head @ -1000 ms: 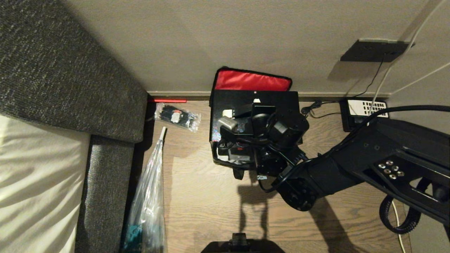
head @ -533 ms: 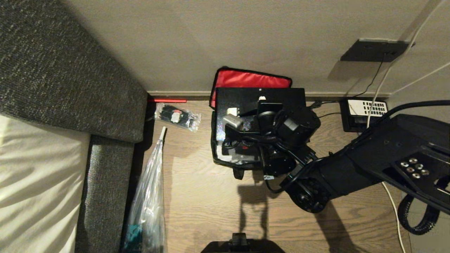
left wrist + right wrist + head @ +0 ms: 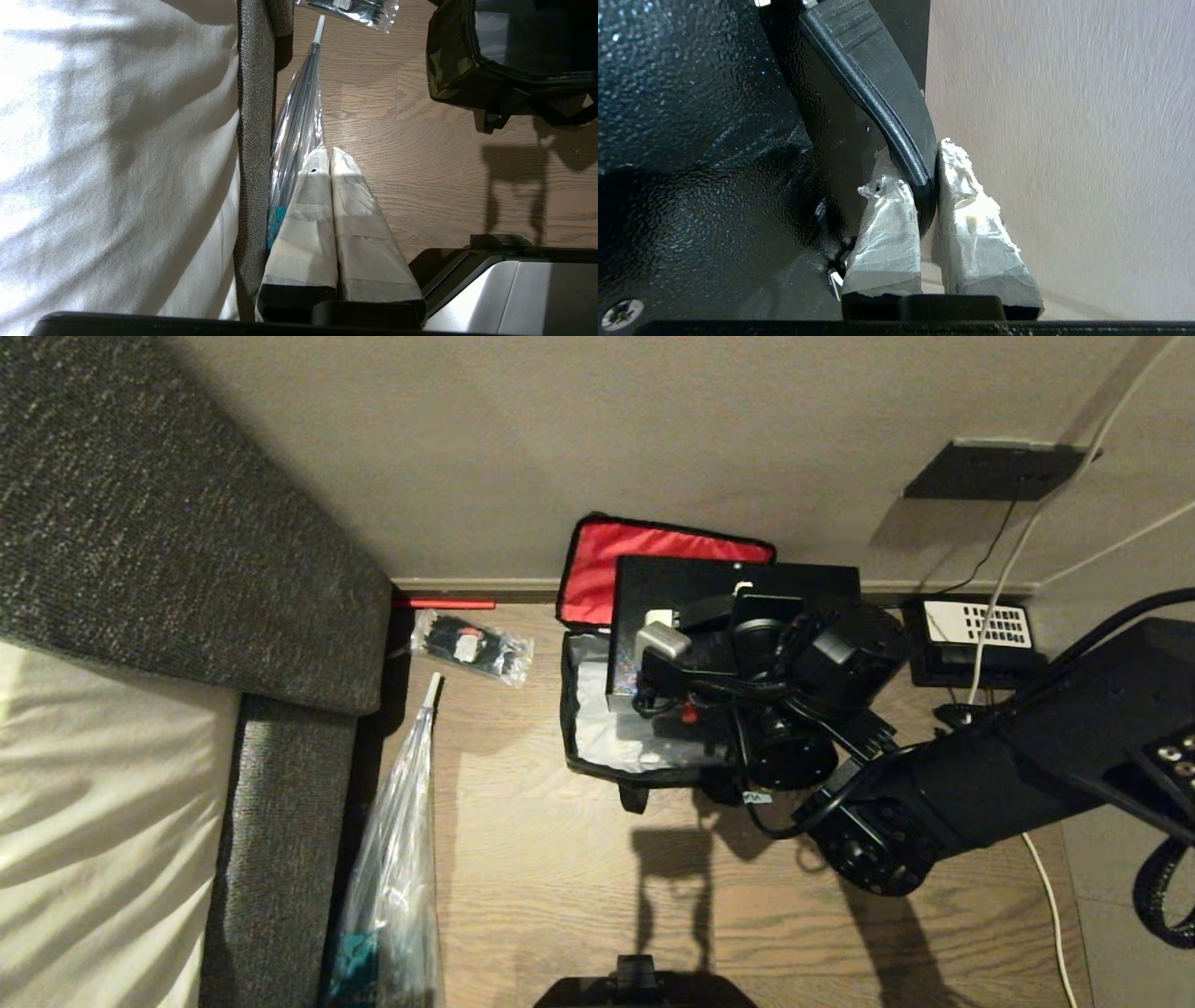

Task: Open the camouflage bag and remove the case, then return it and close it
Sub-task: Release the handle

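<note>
Wood floor by a beige wall, head view: camouflage bag (image 3: pixel 597 733) lies open at centre, black case (image 3: pixel 738 581) lifted over it toward 2 o'clock. Right wrist view: right gripper (image 3: pixel 927 175) is clamped on the case handle (image 3: pixel 882 98). Left wrist view: left gripper (image 3: pixel 331 156) is closed, empty, bag at 1 o'clock.

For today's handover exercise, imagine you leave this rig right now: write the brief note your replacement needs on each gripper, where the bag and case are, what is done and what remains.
Right gripper: shut on the case handle, carrying the black case above and toward the right of the camouflage bag.
Left gripper: shut, empty, parked high over the floor beside the grey sofa edge.
Bag: on the wood floor against the wall, lid open with red lining showing.
Done: bag opened, case lifted out.
Left: return the case to the bag, release the handle, close the lid.
</note>
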You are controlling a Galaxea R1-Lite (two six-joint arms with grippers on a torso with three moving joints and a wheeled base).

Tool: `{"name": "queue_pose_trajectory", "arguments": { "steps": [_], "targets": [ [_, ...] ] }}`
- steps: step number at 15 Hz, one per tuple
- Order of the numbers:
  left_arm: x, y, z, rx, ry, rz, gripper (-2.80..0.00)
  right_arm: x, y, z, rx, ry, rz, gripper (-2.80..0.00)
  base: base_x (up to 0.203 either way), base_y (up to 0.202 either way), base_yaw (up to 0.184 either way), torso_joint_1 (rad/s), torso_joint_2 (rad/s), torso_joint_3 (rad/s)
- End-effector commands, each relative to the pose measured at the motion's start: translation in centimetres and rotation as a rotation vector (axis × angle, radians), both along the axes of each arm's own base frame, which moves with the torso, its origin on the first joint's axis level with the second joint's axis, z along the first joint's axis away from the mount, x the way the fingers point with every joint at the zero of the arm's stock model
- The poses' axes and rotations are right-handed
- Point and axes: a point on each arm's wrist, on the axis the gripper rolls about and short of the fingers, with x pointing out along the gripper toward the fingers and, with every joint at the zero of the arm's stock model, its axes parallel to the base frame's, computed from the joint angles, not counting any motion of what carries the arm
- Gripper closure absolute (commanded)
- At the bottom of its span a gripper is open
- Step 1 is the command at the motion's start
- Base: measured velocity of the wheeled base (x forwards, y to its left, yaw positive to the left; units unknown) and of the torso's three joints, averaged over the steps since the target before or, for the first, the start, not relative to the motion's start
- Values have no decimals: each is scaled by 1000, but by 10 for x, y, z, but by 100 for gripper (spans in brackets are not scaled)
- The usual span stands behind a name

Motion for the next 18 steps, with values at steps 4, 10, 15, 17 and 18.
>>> {"name": "queue_pose_trajectory", "arguments": {
  "steps": [4,10,15,17,18],
  "targets": [
    [0,0,0,0,1,1,0,2,-30,9,3,-2,-76,0,0,0,0,0,0,0],
    [0,0,0,0,1,1,0,7,-60,6,10,17,-145,0,0,0,0,0,0,0],
    [0,0,0,0,0,1,0,9,-85,3,18,33,-201,0,0,0,0,0,0,0],
    [0,0,0,0,1,1,0,10,-94,3,24,34,-221,0,0,0,0,0,0,0],
    [0,0,0,0,1,1,0,9,-98,4,28,34,-231,0,0,0,0,0,0,0]
  ]
}}
